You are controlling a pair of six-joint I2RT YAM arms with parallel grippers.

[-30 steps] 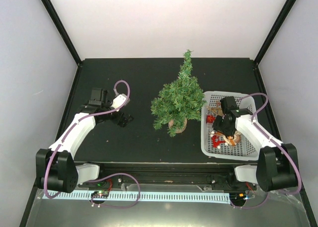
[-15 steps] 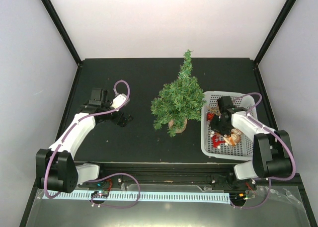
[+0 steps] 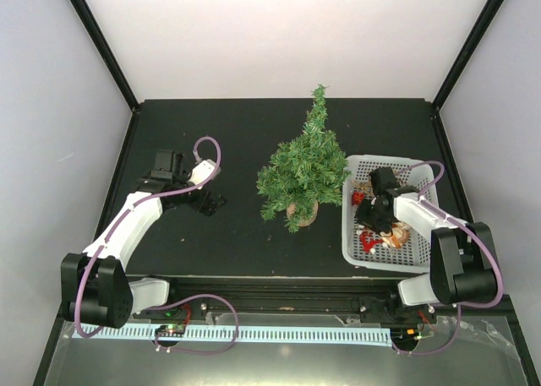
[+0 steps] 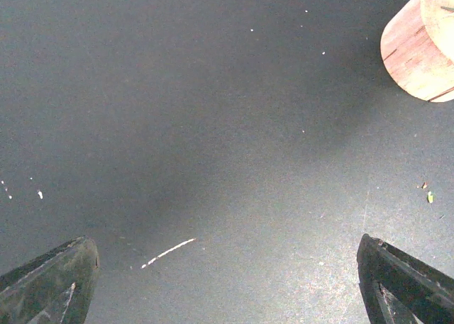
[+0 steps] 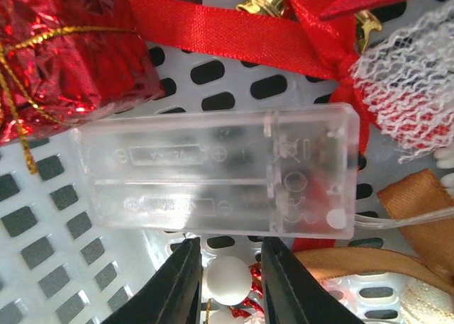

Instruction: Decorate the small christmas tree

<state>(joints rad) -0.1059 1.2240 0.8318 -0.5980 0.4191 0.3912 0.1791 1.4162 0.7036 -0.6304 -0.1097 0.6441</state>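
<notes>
The small christmas tree (image 3: 306, 168) is standing upright mid-worktop (image 3: 237, 133), just left of the white basket (image 3: 351, 234). The left gripper (image 4: 227, 281) is hovering wide open over bare worktop, holding nothing. The right gripper (image 5: 230, 244) is hanging inside the basket, its jaws narrowed about a white bead (image 5: 228, 278) beneath a clear battery box (image 5: 213, 171). Whether it is truly gripping the bead I cannot tell.
</notes>
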